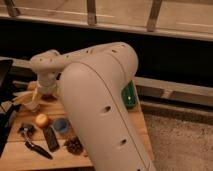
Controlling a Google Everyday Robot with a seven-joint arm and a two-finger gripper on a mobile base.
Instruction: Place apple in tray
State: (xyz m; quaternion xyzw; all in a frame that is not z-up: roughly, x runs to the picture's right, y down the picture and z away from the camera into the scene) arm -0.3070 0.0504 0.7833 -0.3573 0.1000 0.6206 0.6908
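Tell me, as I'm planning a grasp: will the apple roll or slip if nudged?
Likely to roll: the apple is round and sits loose on the flat table. Its smooth-looking skin might slip. The hand is beyond it, near the table's far edge.

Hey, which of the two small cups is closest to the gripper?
The pale cream cup, right beside the gripper at the far left; the blue cup sits farther forward, next to the apple.

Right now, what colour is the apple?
The apple is yellow-orange, camera view; the gripper is behind it.
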